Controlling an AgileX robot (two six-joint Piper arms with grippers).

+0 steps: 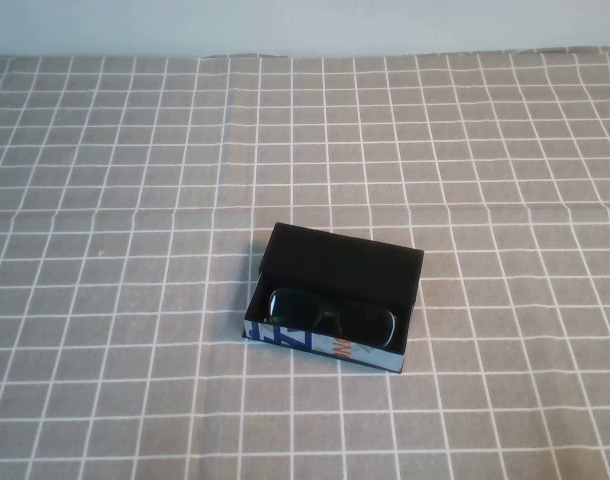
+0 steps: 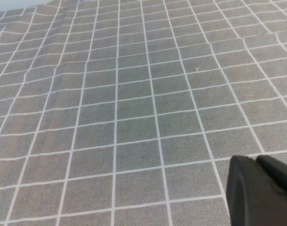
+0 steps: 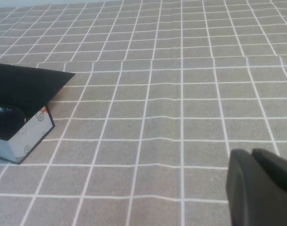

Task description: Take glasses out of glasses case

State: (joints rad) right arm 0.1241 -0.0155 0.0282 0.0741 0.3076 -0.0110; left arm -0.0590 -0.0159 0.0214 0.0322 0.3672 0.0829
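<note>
The left pincer (image 2: 261, 188) shows only as a dark tip at the edge of its own wrist view, above bare checked cloth; whether it is open or shut cannot be told, and nothing is seen in it. On the table (image 1: 105, 200), covered in grey cloth with white grid lines, the glasses case (image 1: 335, 296) lies near the middle with its black flap lid open. The glasses (image 1: 332, 313) lie inside it, folded, lenses up. The right pincer (image 3: 261, 188) is likewise just a dark tip in its wrist view, well apart from the case's corner; its opening cannot be told.
</note>
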